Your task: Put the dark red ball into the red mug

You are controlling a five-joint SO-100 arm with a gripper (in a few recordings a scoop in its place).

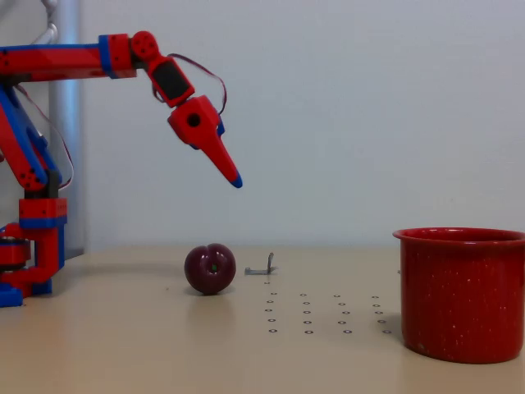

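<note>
Dark maroon and glossy, the dark red ball point(210, 268) sits on the beige table point(123, 353) in the fixed view, its dimple turned toward us. We see the red mug point(462, 294) far to the right, well apart from the ball, standing upright with white speckles on its wall. The gripper point(231, 178) hangs in the air above the ball, a little to the right, pointing down and right. From this side we cannot tell if its fingers are apart or together. Just right of the ball lies a small grey metal bracket point(262, 267), and beyond it rows of small holes point(324, 313) in the table.
</note>
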